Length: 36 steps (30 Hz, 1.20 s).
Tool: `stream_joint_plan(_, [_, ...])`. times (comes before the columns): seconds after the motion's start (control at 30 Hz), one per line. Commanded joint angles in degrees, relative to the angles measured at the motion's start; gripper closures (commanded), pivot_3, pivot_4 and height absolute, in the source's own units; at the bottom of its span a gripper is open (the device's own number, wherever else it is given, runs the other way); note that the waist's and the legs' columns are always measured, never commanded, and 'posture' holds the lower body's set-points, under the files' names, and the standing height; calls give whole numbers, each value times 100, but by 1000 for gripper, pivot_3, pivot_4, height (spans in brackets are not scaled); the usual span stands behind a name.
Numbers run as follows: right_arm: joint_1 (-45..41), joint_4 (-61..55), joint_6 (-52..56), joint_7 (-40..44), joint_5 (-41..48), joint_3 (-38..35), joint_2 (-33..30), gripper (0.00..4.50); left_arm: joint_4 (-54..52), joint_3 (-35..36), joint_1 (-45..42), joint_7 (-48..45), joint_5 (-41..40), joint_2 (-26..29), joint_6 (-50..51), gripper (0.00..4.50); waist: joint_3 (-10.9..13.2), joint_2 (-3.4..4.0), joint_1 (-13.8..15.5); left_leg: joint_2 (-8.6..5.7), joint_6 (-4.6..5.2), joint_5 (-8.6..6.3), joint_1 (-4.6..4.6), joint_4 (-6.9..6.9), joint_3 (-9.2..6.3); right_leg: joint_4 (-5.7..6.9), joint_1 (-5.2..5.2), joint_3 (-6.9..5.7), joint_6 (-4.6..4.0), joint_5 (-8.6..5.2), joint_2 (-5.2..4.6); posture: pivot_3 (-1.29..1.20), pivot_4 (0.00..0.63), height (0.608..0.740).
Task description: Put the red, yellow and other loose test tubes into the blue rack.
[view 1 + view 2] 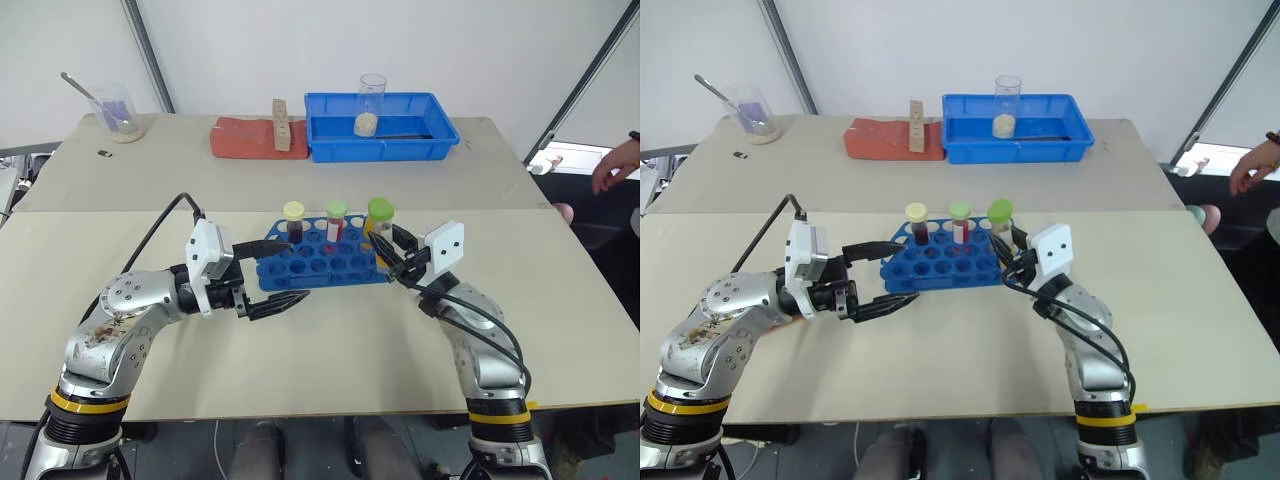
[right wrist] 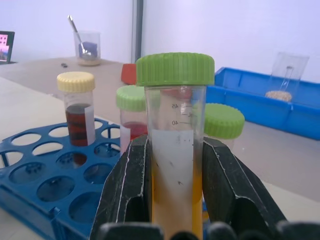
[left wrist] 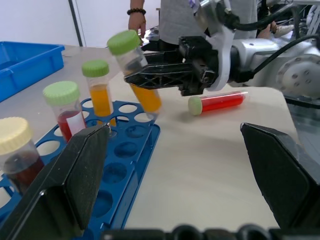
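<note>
The blue rack (image 1: 340,265) sits mid-table. In it stand a dark red tube with a pale yellow cap (image 1: 293,222), a red tube with a green cap (image 1: 336,218) and an orange tube with a green cap (image 3: 97,85). My right gripper (image 1: 387,245) is shut on a yellow-orange test tube with a green cap (image 1: 379,213) and holds it tilted over the rack's right end. Another red tube with a green cap (image 3: 217,102) lies on the table to the right of the rack. My left gripper (image 1: 278,275) is open and holds nothing. One finger is over the rack's left end, the other in front of it.
At the back stands a larger blue tray (image 1: 440,130) with a clear beaker (image 1: 372,100) in it. Beside it lies a red pad (image 1: 240,140) with a wooden block (image 1: 282,125). A beaker with a spoon (image 1: 118,112) stands far left. A person's hand (image 1: 612,172) shows at the right edge.
</note>
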Motion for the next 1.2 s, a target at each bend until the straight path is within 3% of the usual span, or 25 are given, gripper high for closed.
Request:
stream_joint_plan(0.03, [-31,132,-395,-100,21,9,-12,3502,-208,54,-26,54,-69,-9,-96,0,0,0,-3,0,0,0,1,0,0,1,0,0,3,-2,0,0,150,740])
stream_joint_plan(0.47, [-270,802,-1045,-374,-98,301,143,3503,-236,-10,-33,169,-150,-54,54,0,0,0,-12,1,0,0,1,0,-1,0,1,0,2,-2,0,0,150,740])
stream_joint_plan(0.87, [84,826,-1246,-1034,153,-4,558,3504,-222,-141,-99,339,-76,-215,22,0,0,0,-7,0,0,0,0,0,-2,0,1,0,3,-1,-2,0,150,740])
stream_joint_plan(1.1, [260,709,-1297,-1019,140,126,546,3504,-192,-196,-174,443,-45,-286,25,0,0,0,0,0,0,0,0,0,-3,-1,1,0,3,-2,-3,0,150,740])
stream_joint_plan(1.17, [287,689,-1298,-1010,176,88,517,2448,-176,-210,-191,468,-34,-294,14,0,0,0,-1,0,0,0,-1,0,-3,-1,1,0,3,-2,-3,0,150,740])
stream_joint_plan(1.2, [302,659,-1256,-1003,173,86,486,2160,-185,-212,-191,482,-35,-295,17,0,0,0,-4,0,0,0,-1,0,-3,-1,1,0,2,-2,-3,0,150,740])
